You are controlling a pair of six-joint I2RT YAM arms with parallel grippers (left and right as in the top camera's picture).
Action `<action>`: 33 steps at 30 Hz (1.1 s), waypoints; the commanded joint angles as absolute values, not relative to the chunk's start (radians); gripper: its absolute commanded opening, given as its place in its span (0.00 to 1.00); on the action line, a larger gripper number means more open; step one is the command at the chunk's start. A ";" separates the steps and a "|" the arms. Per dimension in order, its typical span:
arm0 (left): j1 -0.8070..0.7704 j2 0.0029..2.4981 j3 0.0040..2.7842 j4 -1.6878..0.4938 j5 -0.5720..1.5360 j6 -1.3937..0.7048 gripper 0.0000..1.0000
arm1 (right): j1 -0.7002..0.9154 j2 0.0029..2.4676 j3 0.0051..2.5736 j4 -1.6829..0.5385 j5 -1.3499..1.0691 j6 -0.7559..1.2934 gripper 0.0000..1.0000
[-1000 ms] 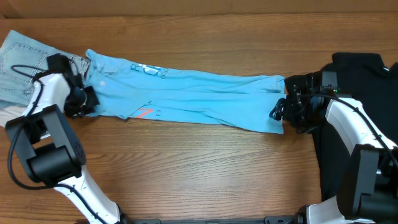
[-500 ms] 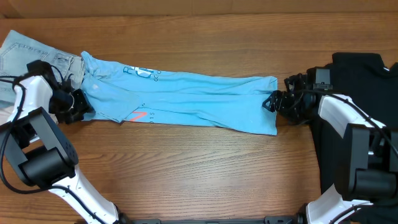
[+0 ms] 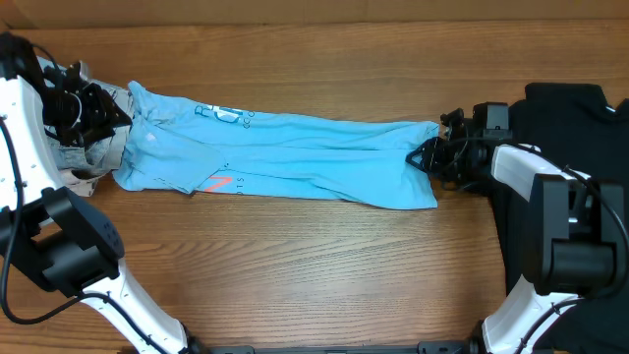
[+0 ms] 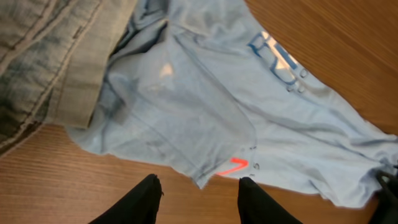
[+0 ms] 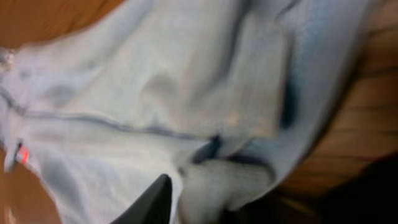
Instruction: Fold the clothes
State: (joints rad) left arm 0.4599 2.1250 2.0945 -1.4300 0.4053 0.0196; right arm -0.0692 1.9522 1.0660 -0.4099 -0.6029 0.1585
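Observation:
The sky-blue T-shirt (image 3: 285,157) lies folded into a long strip across the table, with part of its print (image 4: 277,59) showing. My left gripper (image 3: 110,113) hangs above the shirt's left end and the pale denim piece (image 3: 98,152). It is open, and its fingers (image 4: 199,199) stand apart with nothing between them. My right gripper (image 3: 424,155) is at the shirt's right edge. In the right wrist view one dark finger (image 5: 155,196) presses a bunched fold of the blue cloth (image 5: 224,186); the other finger is hidden under the fold.
A black T-shirt (image 3: 570,108) lies at the right end of the table, under and behind the right arm. The denim piece (image 4: 43,56) overlaps the blue shirt's left end. Bare wood runs along the front of the table (image 3: 314,265).
My left gripper has let go of the shirt's left end, opened, and moved up and back to the left. My right gripper has moved onto the shirt's right edge and is closing on it.

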 commanded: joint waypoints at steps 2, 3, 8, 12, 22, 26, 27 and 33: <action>0.432 2.098 2.197 -1.493 0.439 0.075 0.40 | -0.088 1.951 1.110 -0.519 -0.561 0.143 0.21; 0.430 2.092 2.216 -1.509 0.439 0.076 0.39 | -0.099 1.932 1.134 -0.563 -0.559 0.125 0.17; 0.429 2.043 2.281 -1.562 0.438 0.076 0.38 | -0.146 1.827 1.287 -0.842 -0.381 0.073 0.05; 0.429 1.991 2.288 -1.560 0.437 0.080 0.39 | -0.172 1.778 1.399 -1.001 -0.289 0.074 0.04; 0.424 1.956 2.287 -1.568 0.438 0.083 0.39 | -0.081 1.768 1.460 -1.055 -0.281 0.078 0.06; 0.422 1.956 2.287 -1.567 0.438 0.083 0.40 | -0.029 1.788 1.459 -1.077 -0.206 0.136 0.05; 0.421 1.956 2.287 -1.567 0.438 0.083 0.40 | -0.017 1.792 1.459 -1.084 -0.207 0.144 0.04; 0.407 1.956 2.287 -1.560 0.438 0.083 0.41 | 0.091 1.794 1.459 -1.069 -0.213 0.166 0.04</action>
